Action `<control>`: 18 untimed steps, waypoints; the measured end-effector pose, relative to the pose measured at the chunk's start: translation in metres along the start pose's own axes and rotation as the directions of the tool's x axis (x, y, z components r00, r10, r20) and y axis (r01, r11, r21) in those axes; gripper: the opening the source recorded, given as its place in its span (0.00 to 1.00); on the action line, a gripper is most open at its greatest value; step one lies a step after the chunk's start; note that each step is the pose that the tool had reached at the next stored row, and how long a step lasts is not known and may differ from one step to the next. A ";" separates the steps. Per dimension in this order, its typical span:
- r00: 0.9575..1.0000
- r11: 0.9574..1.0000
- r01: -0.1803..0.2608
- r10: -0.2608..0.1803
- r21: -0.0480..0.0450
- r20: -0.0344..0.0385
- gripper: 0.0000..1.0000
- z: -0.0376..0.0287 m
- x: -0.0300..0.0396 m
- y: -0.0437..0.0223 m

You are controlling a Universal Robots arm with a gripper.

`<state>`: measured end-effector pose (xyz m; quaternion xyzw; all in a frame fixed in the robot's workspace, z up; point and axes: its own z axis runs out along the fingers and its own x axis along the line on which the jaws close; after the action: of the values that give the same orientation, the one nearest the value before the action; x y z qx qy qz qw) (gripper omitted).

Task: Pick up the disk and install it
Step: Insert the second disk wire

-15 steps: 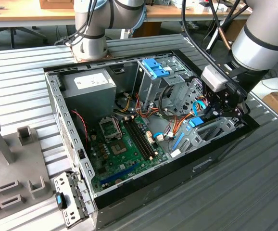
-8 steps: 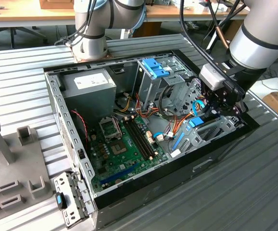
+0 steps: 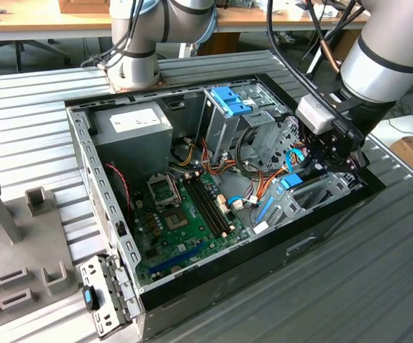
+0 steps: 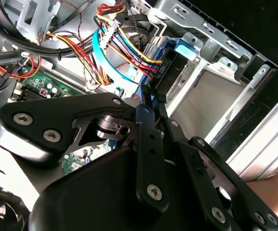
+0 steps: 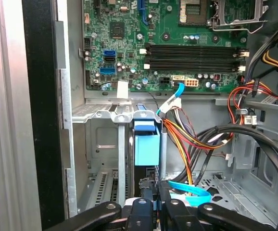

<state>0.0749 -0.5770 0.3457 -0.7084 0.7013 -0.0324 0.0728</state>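
An open computer case lies on a ribbed grey metal table, with wooden benches behind. Inside are a green circuit board, a grey power box, a metal cage with a blue latch, and bundled coloured wires crowding the bay. The gripper has its fingers pinched together on the disk, which stands on edge, dark and blue-railed, in the metal bay beside the case wall.

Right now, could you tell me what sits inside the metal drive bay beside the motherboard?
The disk stands on edge in the drive bay, blue rail end showing, with the hand at it. Its label and connectors are hidden by the bay walls.
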 end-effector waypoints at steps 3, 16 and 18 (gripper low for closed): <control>1.000 1.000 0.000 0.000 0.000 0.001 0.16 0.0065 0.0004 0.0010; 1.000 1.000 0.000 0.000 0.000 0.000 0.30 0.0058 0.0003 0.0009; 1.000 1.000 0.000 0.000 0.000 0.000 0.30 0.0007 0.0000 0.0001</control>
<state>0.0749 -0.5769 0.3450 -0.7084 0.7013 -0.0324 0.0728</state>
